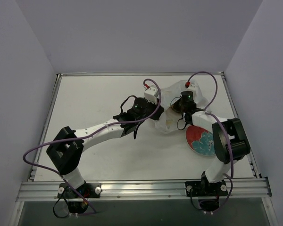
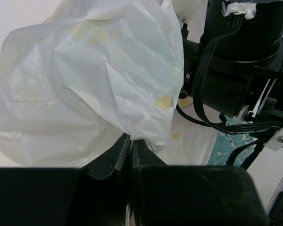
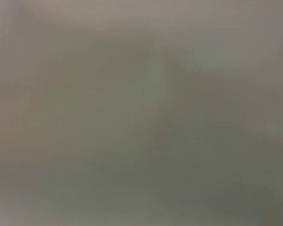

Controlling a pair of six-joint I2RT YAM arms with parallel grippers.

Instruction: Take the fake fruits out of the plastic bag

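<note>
The plastic bag point(image 1: 169, 123) lies crumpled on the counter point(image 1: 94, 99), right of centre in the top view and just beside the red-and-teal plate point(image 1: 200, 140). The left gripper point(image 2: 131, 143) has its jaws clamped on a fold of the bag. The right gripper point(image 1: 183, 104) is sunk in the bag, and I cannot tell how its jaws stand.

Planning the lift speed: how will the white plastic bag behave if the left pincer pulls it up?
Probably floppy: the plastic bag bunches in crinkled folds above the shut left pincer. Likely light: the film looks thin and translucent. It may slip, since only an edge is pinched.
</note>
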